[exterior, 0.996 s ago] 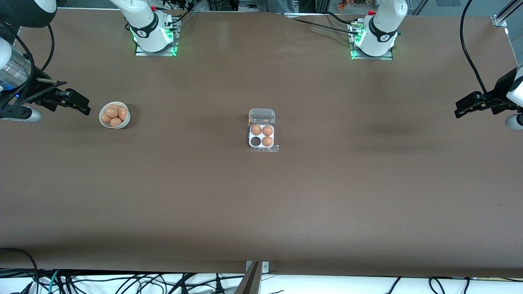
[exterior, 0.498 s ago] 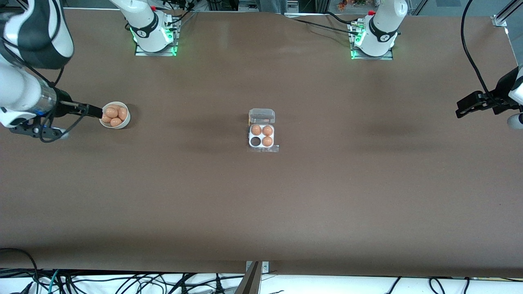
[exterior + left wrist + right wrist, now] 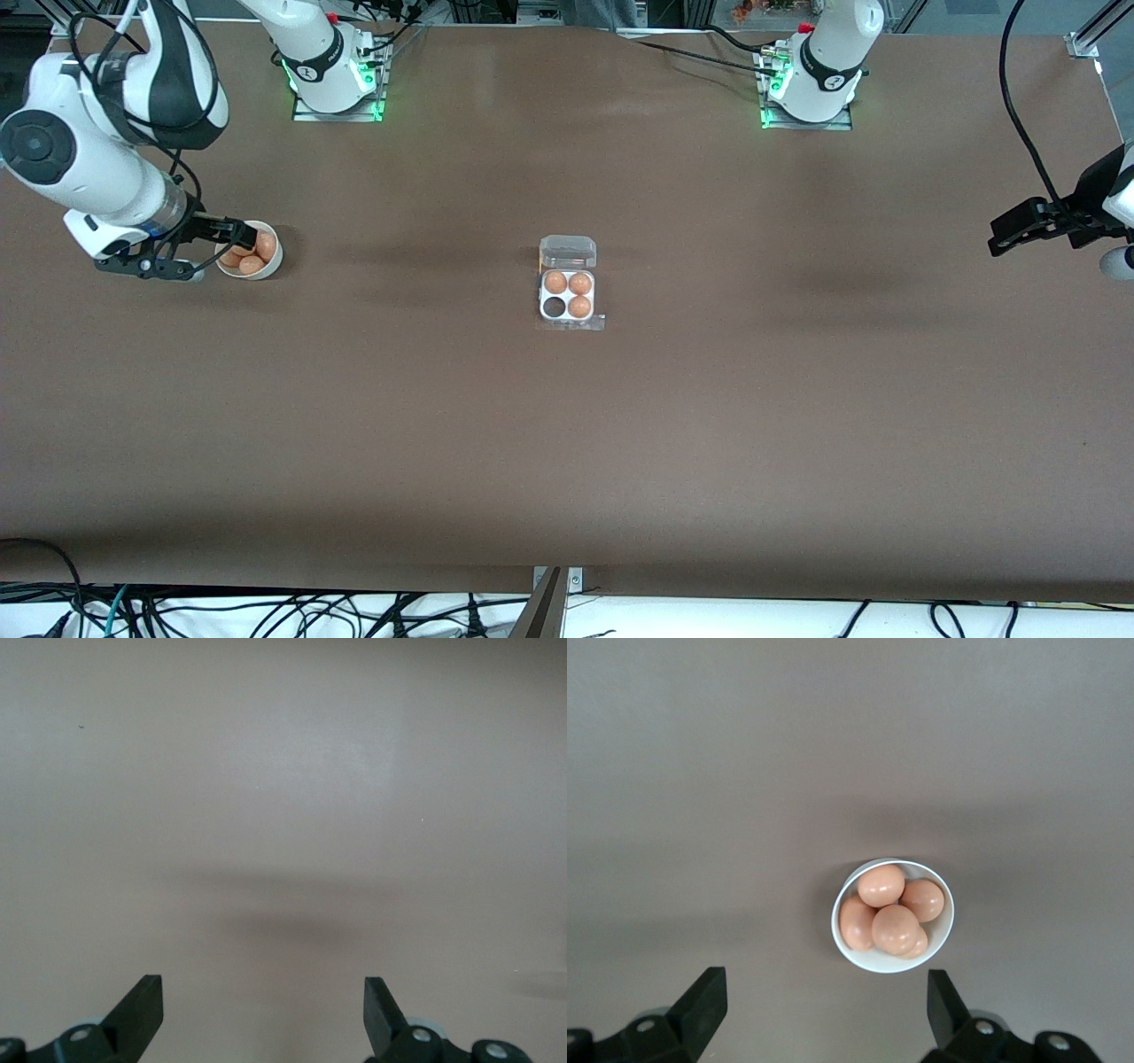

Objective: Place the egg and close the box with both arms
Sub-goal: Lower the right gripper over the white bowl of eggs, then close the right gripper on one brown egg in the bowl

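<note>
The box (image 3: 567,298) is a clear carton in the middle of the table with its lid (image 3: 568,252) open. It holds three orange-brown eggs (image 3: 579,307). One cell (image 3: 555,307), on the side nearer the front camera, is empty. Several more eggs (image 3: 252,264) lie in a round white bowl (image 3: 275,257) toward the right arm's end. My right gripper (image 3: 242,235) is open and empty above the bowl's edge. In the right wrist view its fingers (image 3: 824,1001) frame the bowl (image 3: 890,967) and its eggs (image 3: 893,928). My left gripper (image 3: 1005,232) is open and empty, and waits at the left arm's end.
The left wrist view shows only bare brown table between the open fingers of the left gripper (image 3: 261,1001). The two green-lit arm bases (image 3: 337,84) (image 3: 808,89) stand along the table's edge farthest from the front camera. Cables hang past the nearest edge.
My right arm has swung in from the table's end, and its gripper has moved to above the bowl's edge. The left arm has barely moved.
</note>
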